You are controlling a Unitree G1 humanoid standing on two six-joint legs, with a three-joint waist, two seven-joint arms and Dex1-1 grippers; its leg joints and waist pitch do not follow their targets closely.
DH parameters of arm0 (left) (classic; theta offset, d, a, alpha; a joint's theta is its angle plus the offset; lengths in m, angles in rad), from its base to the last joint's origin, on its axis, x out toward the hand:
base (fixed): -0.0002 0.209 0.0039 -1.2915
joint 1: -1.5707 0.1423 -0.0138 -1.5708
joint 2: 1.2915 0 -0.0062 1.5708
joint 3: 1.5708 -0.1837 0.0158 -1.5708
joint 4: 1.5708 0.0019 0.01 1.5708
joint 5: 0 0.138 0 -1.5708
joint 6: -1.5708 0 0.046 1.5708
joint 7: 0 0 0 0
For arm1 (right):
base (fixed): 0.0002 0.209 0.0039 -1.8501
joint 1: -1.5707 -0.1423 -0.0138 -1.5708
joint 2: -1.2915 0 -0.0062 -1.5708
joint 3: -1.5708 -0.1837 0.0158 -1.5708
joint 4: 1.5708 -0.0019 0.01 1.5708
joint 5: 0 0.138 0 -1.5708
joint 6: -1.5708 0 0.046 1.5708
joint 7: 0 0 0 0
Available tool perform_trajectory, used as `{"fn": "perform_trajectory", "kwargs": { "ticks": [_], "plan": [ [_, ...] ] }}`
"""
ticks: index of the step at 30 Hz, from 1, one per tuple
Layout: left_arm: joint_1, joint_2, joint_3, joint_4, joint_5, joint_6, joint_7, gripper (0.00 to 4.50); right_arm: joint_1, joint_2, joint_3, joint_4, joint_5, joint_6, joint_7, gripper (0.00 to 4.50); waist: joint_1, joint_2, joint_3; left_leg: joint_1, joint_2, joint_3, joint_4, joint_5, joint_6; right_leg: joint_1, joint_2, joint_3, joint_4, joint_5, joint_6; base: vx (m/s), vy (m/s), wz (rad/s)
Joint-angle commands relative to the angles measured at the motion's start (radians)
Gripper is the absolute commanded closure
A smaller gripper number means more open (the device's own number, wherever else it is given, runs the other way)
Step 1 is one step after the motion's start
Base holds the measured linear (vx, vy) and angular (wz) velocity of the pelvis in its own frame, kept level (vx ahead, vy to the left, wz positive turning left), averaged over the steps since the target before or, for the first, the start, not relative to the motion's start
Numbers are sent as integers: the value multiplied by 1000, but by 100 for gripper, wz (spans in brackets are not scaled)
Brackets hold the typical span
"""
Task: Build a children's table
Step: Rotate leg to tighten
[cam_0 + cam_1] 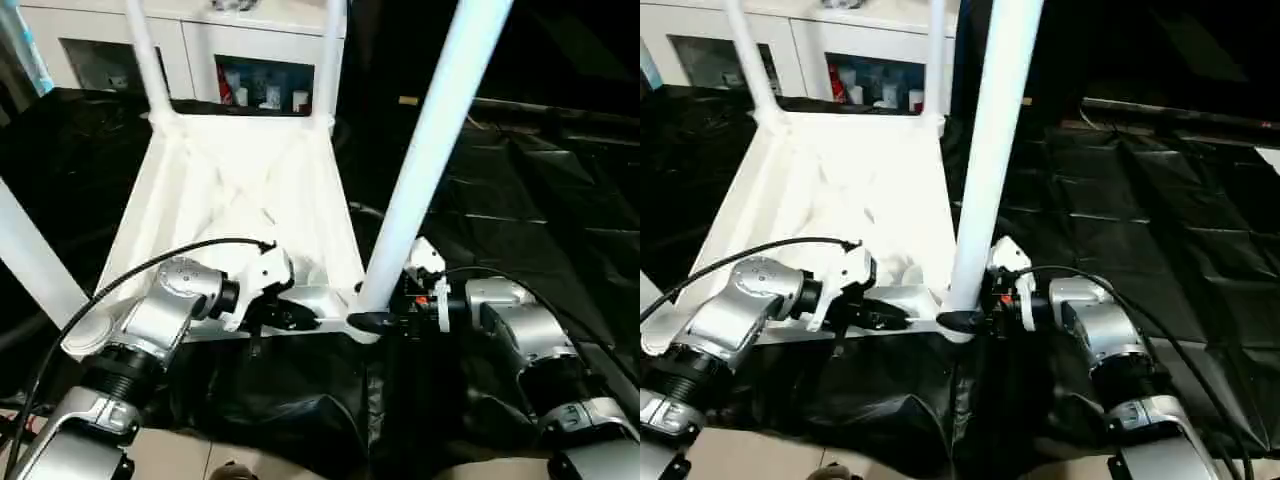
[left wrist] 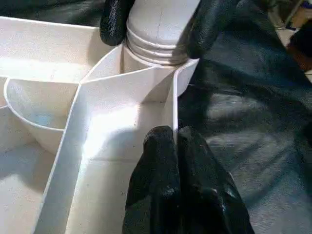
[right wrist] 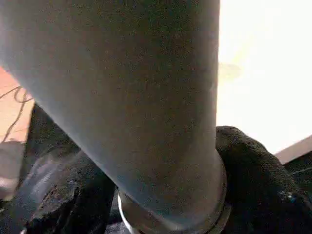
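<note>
The white children's table top lies upside down with its ribbed underside up. Two legs stand at its far corners and one at the near left. At the near right corner the fourth leg rises from its socket. My right gripper holds this leg's ringed base, with a black finger on either side pressing against it. My left gripper is shut on the thin rim wall of the top, just left of that corner.
A black sheet covers the surface under and around the table. A white cabinet with glass doors stands behind the far legs. A black cable arcs over my left forearm.
</note>
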Motion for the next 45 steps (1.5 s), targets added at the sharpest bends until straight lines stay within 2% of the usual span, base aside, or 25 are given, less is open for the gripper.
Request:
{"fn": "perform_trajectory", "kwargs": {
  "ticks": [1, 3, 5, 6, 7, 8, 10, 12, 15, 16, 17, 20, 21, 22, 23, 26, 27, 29, 32, 34, 38, 41, 43, 45],
  "plan": [
    [1, -25, -24, -51, -35, 4, -24, 450, 22, 2, 35, -22, 6, 18, 27, 175, -1, -1, -65, 2, 36, -3, -66, -167, 50, 58, -81, 64, -70, -311, -147, 0, 0, 0],
    [0, -30, -22, -47, -29, -2, -10, 450, 27, 6, 37, -21, 3, 16, 22, 181, -1, -1, -64, 2, 35, -3, -66, -169, 49, 57, -81, 65, -72, -319, -143, 0, 0, 0],
    [-23, -76, 5, -1, -9, 2, 97, 450, 34, 40, 24, -10, -5, -2, -46, 183, -2, -8, -63, 3, 35, -3, -66, -175, 47, 56, -83, 64, -75, -341, -135, 0, 0, 0],
    [-37, -96, 18, 24, 0, -1, 147, 450, 28, 63, 7, 9, -8, -8, -102, 183, -2, -6, -60, 7, 34, -4, -67, -186, 41, 52, -83, 64, -80, -370, -128, 0, 0, 0],
    [-37, -96, 18, 24, 0, -1, 147, 450, 28, 63, 7, 9, -8, -8, -102, 183, -5, -7, -58, 7, 32, -5, -67, -209, 33, 52, -84, 61, -88, -429, -111, 0, 0, 0],
    [-62, -126, 32, 65, 15, -11, 215, 450, 13, 107, -33, 41, 4, -6, -190, 184, -7, -8, -58, 6, 30, -6, -67, -216, 30, 53, -86, 60, -90, -456, -100, 0, 0, 0],
    [-92, -161, 44, 109, 27, -12, 289, 450, -7, 156, -74, 82, 13, 2, -299, 185, -13, -10, -57, 11, 24, -7, -64, -234, 21, 48, -87, 55, -106, -553, -59, 0, 0, 0],
    [-123, -199, 52, 148, 38, -9, 363, 450, -19, 203, -96, 117, 6, -5, -407, 185, -15, -8, -57, 10, 23, -8, -64, -229, 16, 46, -86, 52, -111, -572, -41, 0, 0, 0],
    [-152, -236, 58, 182, 49, -2, 430, 450, -27, 247, -98, 142, -18, -18, -511, 186, -21, -7, -59, 8, 24, -9, -65, -229, 19, 46, -86, 51, -112, -560, -33, 0, 0, 0],
    [-166, -256, 60, 197, 55, 0, 462, 450, -32, 274, -99, 154, -31, -18, -569, 186, -22, -2, -60, 11, 23, -10, -65, -232, 16, 43, -85, 52, -111, -551, -38, 0, 0, 0],
    [-171, -263, 61, 202, 57, 1, 472, 450, -35, 285, -100, 158, -35, -15, -591, 186, -22, -3, -60, 11, 23, -10, -65, -229, 16, 44, -86, 52, -111, -542, -42, 0, 0, 0],
    [-194, -300, 70, 238, 69, -4, 528, 450, -47, 349, -99, 169, -50, 6, -649, 186, -22, 5, -62, 11, 25, -8, -67, -226, 20, 43, -84, 56, -104, -491, -61, 0, 0, 0],
    [-197, -308, 68, 247, 72, -10, 534, 450, -48, 366, -83, 168, -64, -14, -648, 186, -21, 3, -63, 9, 26, -8, -67, -218, 22, 46, -84, 58, -100, -463, -70, 0, 0, 0],
    [-196, -312, 64, 249, 74, -14, 533, 450, -50, 373, -64, 168, -81, -41, -645, 130, -20, 2, -64, 6, 27, -8, -68, -212, 27, 48, -85, 59, -96, -444, -76, 0, 0, 0],
    [-192, -309, 59, 243, 72, -19, 521, 450, -56, 371, -66, 172, -75, -49, -636, 116, -20, 3, -65, 4, 27, -8, -68, -209, 29, 49, -85, 59, -94, -438, -78, 0, 0, 0],
    [-185, -300, 56, 234, 68, -21, 501, 450, -64, 361, -80, 171, -46, -39, -607, 111, -18, 4, -67, 1, 28, -8, -69, -188, 36, 54, -84, 61, -88, -403, -86, 0, 0, 0],
    [-180, -284, 52, 230, 68, -30, 471, 450, -62, 332, -66, 158, -52, -45, -570, 80, -18, 5, -66, 1, 29, -8, -69, -191, 38, 54, -85, 61, -88, -394, -92, 0, 0, 0],
    [-174, -271, 53, 224, 66, -36, 445, 450, -58, 300, -52, 148, -64, -59, -536, 66, -18, 5, -64, 1, 28, -7, -69, -204, 39, 55, -85, 60, -90, -406, -92, 0, 0, 0],
    [-153, -228, 48, 192, 48, -49, 349, 450, -49, 215, -43, 122, -69, -93, -399, 66, -16, 5, -65, 2, 29, -7, -69, -205, 47, 55, -86, 62, -91, -402, -90, 0, 0, 0],
    [-149, -222, 47, 186, 45, -47, 334, 450, -46, 204, -42, 117, -70, -98, -378, 66, -16, 4, -66, -2, 30, -7, -68, -198, 52, 58, -85, 63, -87, -385, -96, 0, 0, 0],
    [-117, -170, 13, 132, 27, -58, 211, 450, -25, 120, -12, 71, -63, -101, -226, 66, -14, 9, -70, -1, 35, -7, -67, -171, 59, 60, -83, 65, -72, -287, -138, 0, 0, 0],
    [-99, -134, -4, 114, 30, -71, 148, 450, -13, 65, 4, 48, -43, -77, -115, 66, -9, 11, -69, 1, 35, -2, -65, -162, 72, 60, -81, 65, -68, -235, -171, 0, 0, 0],
    [-90, -117, -9, 106, 28, -74, 117, 450, -8, 41, 10, 35, -35, -59, -67, 66, 0, 13, -68, 4, 38, -1, -65, -165, 73, 58, -81, 65, -67, -239, -173, 0, 0, 0],
    [-80, -99, -14, 91, 27, -77, 83, 450, -7, 25, 12, 32, -35, -48, -33, 66, 3, 11, -69, 1, 40, -3, -65, -166, 68, 61, -81, 64, -65, -241, -172, 0, 0, 0]
  ]
}}
